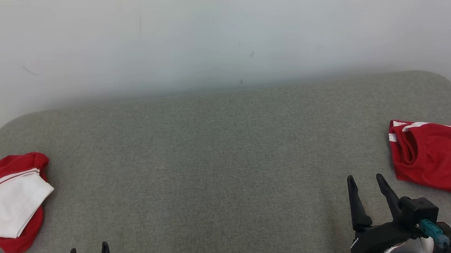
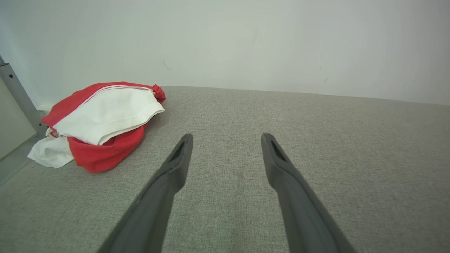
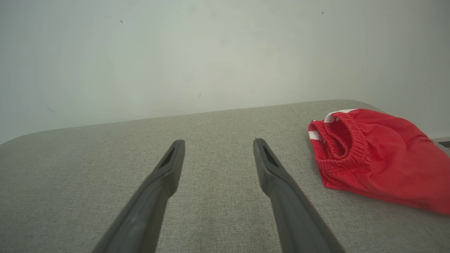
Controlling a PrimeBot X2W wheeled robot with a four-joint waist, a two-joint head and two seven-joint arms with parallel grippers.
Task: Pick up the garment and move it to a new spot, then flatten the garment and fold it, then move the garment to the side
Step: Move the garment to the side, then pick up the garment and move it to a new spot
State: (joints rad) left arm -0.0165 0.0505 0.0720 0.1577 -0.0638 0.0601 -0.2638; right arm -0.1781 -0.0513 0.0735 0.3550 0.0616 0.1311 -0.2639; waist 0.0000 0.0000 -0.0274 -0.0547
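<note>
Left gripper (image 1: 88,248) and right gripper (image 1: 364,177) hover, jaws spread and empty, while the crumpled red-and-white cloth garment (image 1: 12,197) sits at the left edge of the grey woven cushion (image 1: 228,162), where a shallow pinch could catch one layer only or push it off.

A grey pad (image 1: 228,162) was seen; a red-and-white bundle (image 1: 10,201) was laid at its left edge; red shorts (image 1: 438,159) at its right.
</note>
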